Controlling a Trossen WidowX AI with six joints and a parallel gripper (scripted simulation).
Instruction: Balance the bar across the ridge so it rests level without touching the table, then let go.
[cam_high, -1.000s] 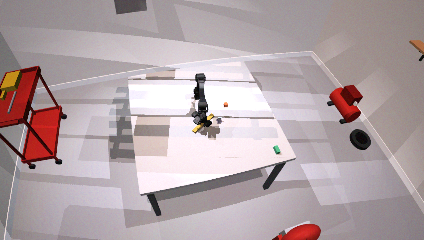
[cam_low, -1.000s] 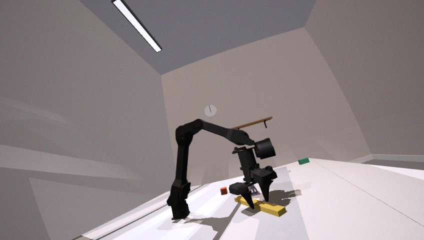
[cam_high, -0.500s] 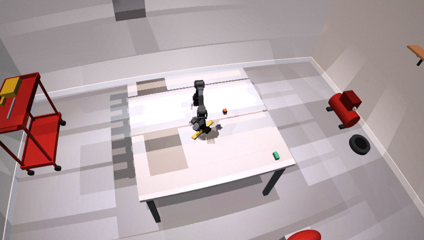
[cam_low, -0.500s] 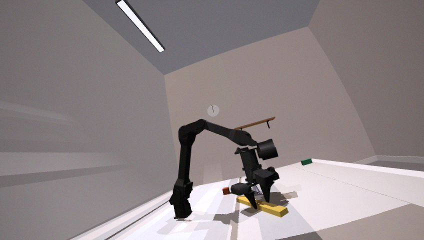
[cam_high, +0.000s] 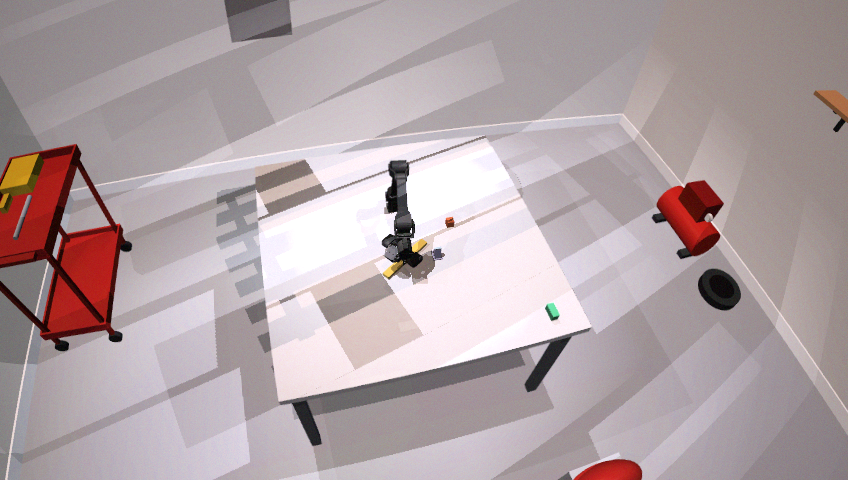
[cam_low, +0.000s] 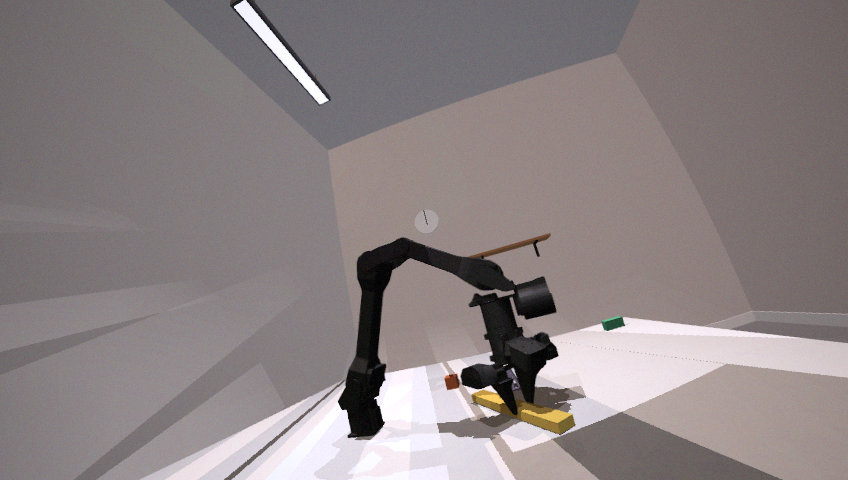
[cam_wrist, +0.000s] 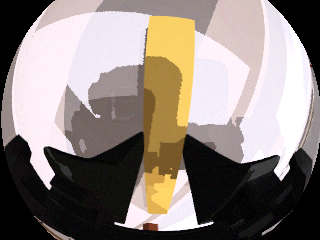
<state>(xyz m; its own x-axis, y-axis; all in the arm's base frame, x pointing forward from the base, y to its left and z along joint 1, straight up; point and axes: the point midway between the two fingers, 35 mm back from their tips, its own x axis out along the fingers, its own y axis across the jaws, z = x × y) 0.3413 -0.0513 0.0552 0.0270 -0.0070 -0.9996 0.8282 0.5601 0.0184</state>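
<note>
The yellow bar (cam_high: 393, 268) (cam_low: 544, 418) (cam_wrist: 168, 74) lies flat on the white table (cam_high: 487, 333) near its middle. My gripper (cam_high: 406, 258) (cam_low: 518, 406) (cam_wrist: 164, 160) reaches down over the bar and is shut on it around its middle, one finger on each long side. In the wrist view the bar runs straight away between the two dark fingers. The ridge (cam_high: 437, 253) is a small grey piece just to the right of the bar in the top view; in the exterior view it is mostly hidden behind the gripper.
A small orange cube (cam_high: 449, 221) (cam_low: 451, 381) sits behind the bar. A green block (cam_high: 552, 311) (cam_low: 612, 322) lies near the table's front right corner. The arm's base (cam_low: 361, 410) stands at the table's back edge. A red cart (cam_high: 41, 237) stands off the table.
</note>
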